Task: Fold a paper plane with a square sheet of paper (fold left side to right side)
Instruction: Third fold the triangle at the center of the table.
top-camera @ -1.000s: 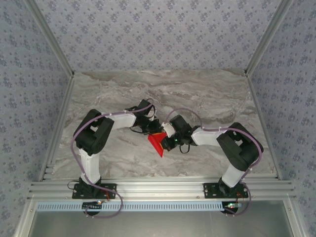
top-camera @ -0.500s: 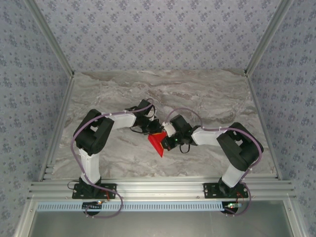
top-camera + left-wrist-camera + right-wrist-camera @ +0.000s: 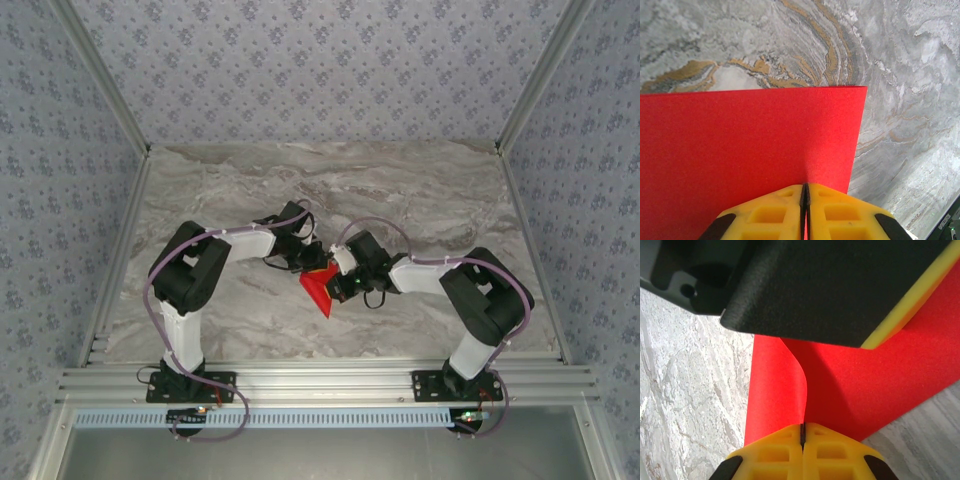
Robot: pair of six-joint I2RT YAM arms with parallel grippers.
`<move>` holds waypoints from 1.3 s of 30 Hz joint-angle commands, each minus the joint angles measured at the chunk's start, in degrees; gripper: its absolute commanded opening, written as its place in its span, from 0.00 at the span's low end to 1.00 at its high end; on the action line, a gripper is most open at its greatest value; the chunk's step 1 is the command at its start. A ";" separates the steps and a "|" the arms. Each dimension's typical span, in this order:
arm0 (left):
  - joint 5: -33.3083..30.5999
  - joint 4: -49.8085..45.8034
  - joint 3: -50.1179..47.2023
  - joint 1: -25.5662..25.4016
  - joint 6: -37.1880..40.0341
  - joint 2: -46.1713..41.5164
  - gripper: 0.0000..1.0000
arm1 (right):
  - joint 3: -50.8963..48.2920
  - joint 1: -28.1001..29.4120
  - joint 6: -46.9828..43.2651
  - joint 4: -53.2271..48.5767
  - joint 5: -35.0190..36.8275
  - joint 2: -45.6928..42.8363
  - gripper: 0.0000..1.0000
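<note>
On the grey marble table (image 3: pixel 250 180), the left arm (image 3: pixel 185 275) reaches from 7 o'clock in toward the middle. Its left gripper (image 3: pixel 805 192) has the yellow fingertips pressed together, pressing on the red paper sheet (image 3: pixel 318 290). In the left wrist view, the paper runs flat from 9 o'clock to a square corner at about 1 o'clock.

From above, the sheet sits just toward 6 o'clock of the table's centre, between the two wrists, and shows as a red wedge pointing to 6 o'clock.

The right gripper (image 3: pixel 802 432) meets it from 3 o'clock, its fingertips closed tight on a raised, curling edge of the paper. The left gripper's black and yellow finger lies across 12 o'clock in the right wrist view. The right arm (image 3: pixel 485 295) bends back to 5 o'clock.
</note>
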 commanded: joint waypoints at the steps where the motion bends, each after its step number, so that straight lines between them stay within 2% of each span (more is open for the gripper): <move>1: 0.08 0.01 -0.67 -0.75 0.02 0.37 0.11 | 0.37 -0.37 0.59 -0.28 -0.62 1.09 0.00; 27: 0.43 -0.41 -0.30 -0.74 0.59 -0.55 0.11 | 1.56 -0.46 -0.48 -4.01 1.80 2.93 0.00; 39: 0.19 -8.93 5.75 2.38 5.35 -5.44 0.18 | 1.53 0.15 -2.77 -7.20 2.37 3.92 0.00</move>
